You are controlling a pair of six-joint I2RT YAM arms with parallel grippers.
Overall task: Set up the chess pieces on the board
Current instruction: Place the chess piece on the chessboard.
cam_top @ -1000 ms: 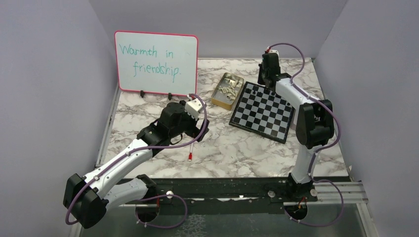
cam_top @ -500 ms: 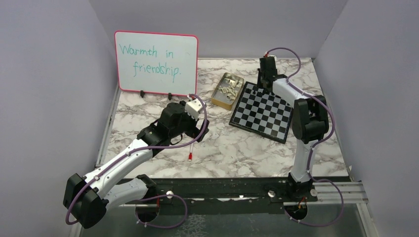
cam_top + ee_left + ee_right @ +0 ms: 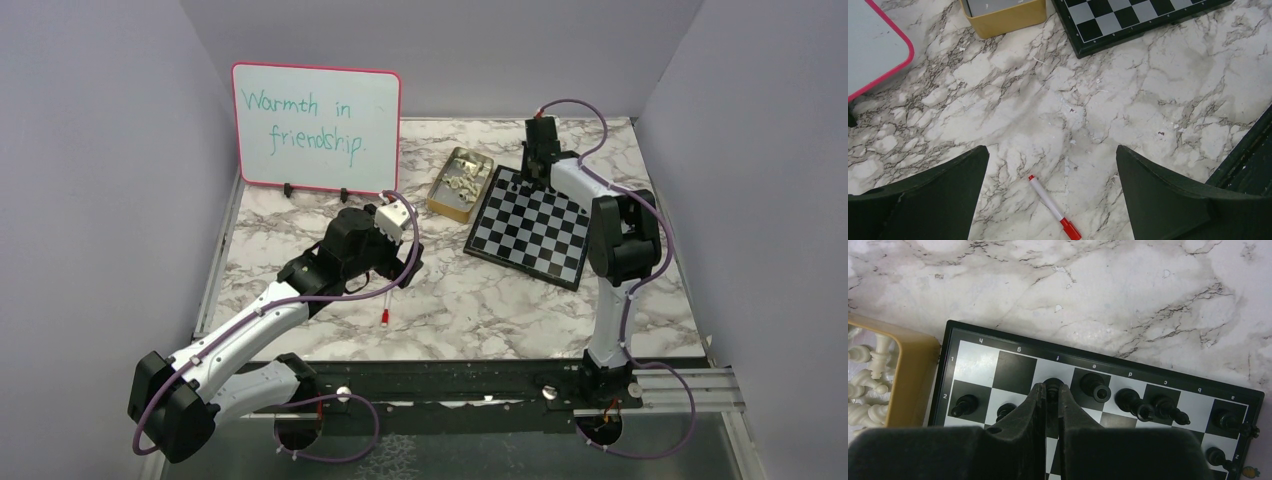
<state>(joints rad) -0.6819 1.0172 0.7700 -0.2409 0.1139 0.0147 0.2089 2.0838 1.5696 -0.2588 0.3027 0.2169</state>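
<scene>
Right wrist view: the right gripper (image 3: 1050, 390), at centre frame, pinches a black chess piece (image 3: 1052, 384) between nearly closed jaws. It holds the piece over the square marked f in the back row of the board (image 3: 1098, 356). Other black pieces (image 3: 1094, 385) stand to the right along that row, and pawns (image 3: 964, 405) stand at lower left. The cream pieces (image 3: 863, 385) lie in a tin (image 3: 913, 375) at the left edge.

To place it well, the piece should probably go down vertically and be centred on its square. The jaws should part only once the base sits flat, and only slightly, since the neighbour on e stands just beside them. The lift should then be straight up.

Left wrist view: the left gripper (image 3: 1051, 150) hangs spread wide above a red-capped marker (image 3: 1050, 202).

Legible text: the board edge reads h to a, with 1 and 2 down the side. The whiteboard (image 3: 315, 125), upper left in the top view, reads "Warmth in friendship."
</scene>
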